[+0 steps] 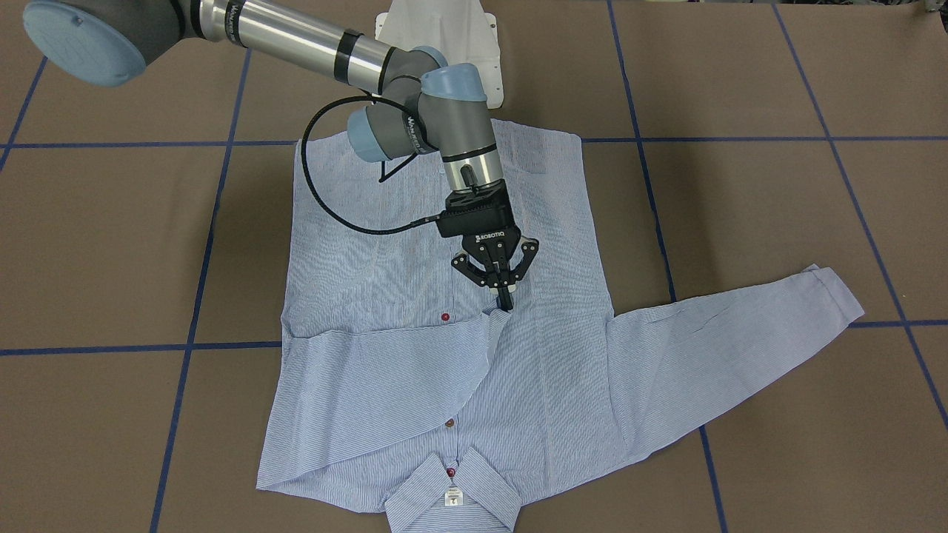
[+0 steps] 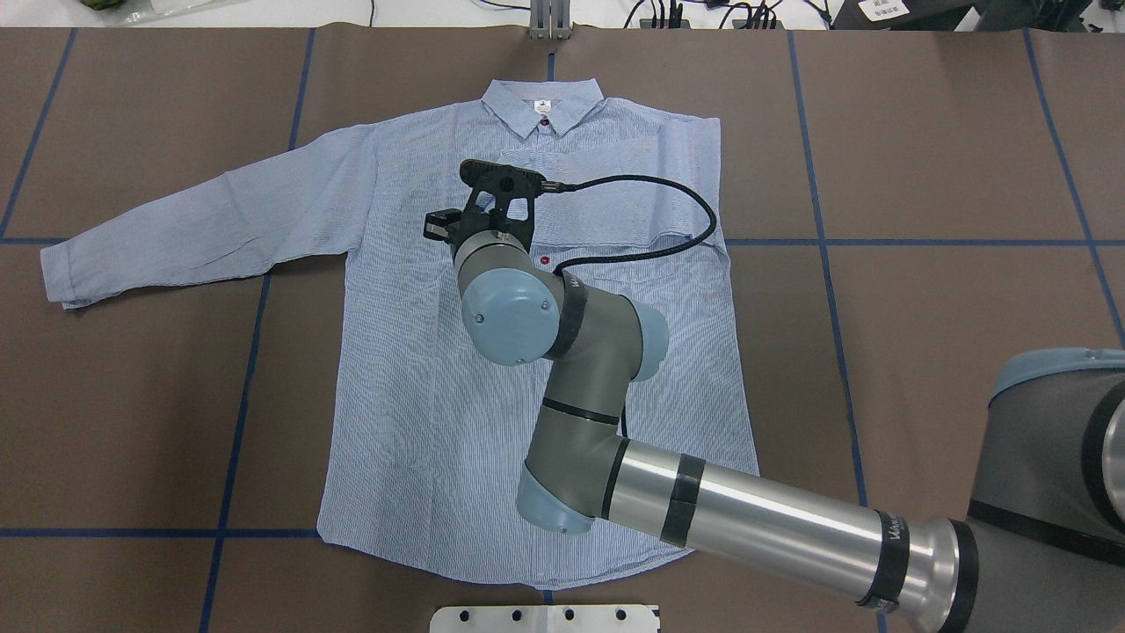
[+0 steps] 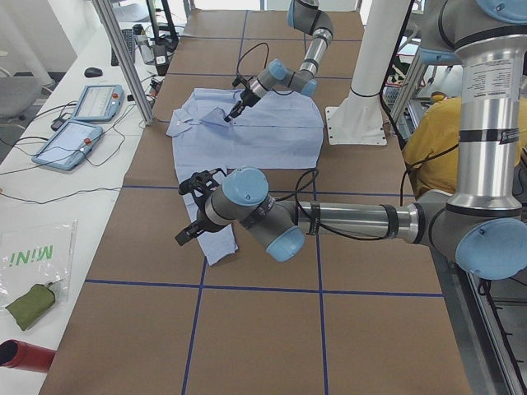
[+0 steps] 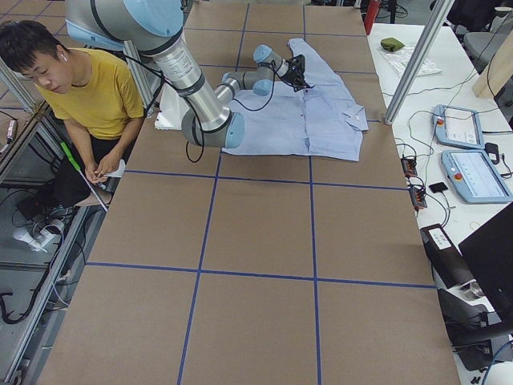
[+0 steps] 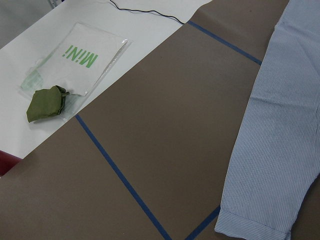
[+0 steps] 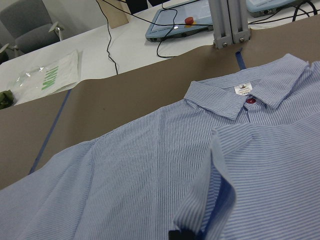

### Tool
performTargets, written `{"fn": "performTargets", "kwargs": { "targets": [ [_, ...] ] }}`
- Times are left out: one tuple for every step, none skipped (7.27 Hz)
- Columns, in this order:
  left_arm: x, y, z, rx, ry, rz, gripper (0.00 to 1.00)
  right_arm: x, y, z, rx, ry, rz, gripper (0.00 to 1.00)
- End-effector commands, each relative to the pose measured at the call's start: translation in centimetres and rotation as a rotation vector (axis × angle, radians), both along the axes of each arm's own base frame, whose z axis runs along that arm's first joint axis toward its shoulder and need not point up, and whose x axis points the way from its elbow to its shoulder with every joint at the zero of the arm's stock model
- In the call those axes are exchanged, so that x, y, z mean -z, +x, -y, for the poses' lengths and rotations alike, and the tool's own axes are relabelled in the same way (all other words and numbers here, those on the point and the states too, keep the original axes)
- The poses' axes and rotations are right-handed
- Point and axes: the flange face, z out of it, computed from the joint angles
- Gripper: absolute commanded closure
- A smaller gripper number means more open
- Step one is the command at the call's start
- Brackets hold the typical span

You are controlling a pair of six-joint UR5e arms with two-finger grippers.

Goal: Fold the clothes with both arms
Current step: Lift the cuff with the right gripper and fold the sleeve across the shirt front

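Note:
The light blue striped shirt (image 1: 415, 370) lies flat, front up, on the brown table, collar (image 1: 452, 492) away from the robot. One sleeve is folded across the chest. My right gripper (image 1: 505, 300) is shut on that sleeve's cuff over the shirt's middle. The right wrist view shows the pinched fabric (image 6: 210, 190) above a fingertip (image 6: 180, 234). The other sleeve (image 2: 202, 229) lies spread out to the side. My left gripper (image 3: 188, 234) shows only in the exterior left view, above that sleeve's cuff (image 5: 255, 225). It is open.
The white pedestal base (image 2: 545, 618) stands at the table's near edge. Blue tape lines (image 1: 111, 348) cross the brown cover. A green pouch (image 5: 47, 102) and a plastic bag (image 5: 85, 55) lie off the table's end. An operator in yellow (image 4: 80, 88) sits beside the robot.

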Motion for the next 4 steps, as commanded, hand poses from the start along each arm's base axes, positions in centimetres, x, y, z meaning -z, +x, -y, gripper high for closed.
{"fn": "performTargets", "kwargs": {
  "targets": [
    [-0.3, 0.0, 0.0, 0.001, -0.006, 0.001, 0.00, 3.8, -2.3, 0.3, 0.008, -0.058, -0.084, 0.53],
    [-0.3, 0.0, 0.0, 0.001, -0.006, 0.001, 0.00, 6.0, -3.0, 0.6, -0.008, -0.126, -0.124, 0.01],
    [-0.2, 0.0, 0.0, -0.001, -0.004, 0.000, 0.00, 8.3, -2.8, 0.6, 0.060, -0.183, -0.133, 0.01],
    [-0.2, 0.0, 0.1, -0.001, -0.006, 0.000, 0.00, 9.4, -2.3, 1.1, 0.076, -0.200, -0.128, 0.01]
  ]
}}
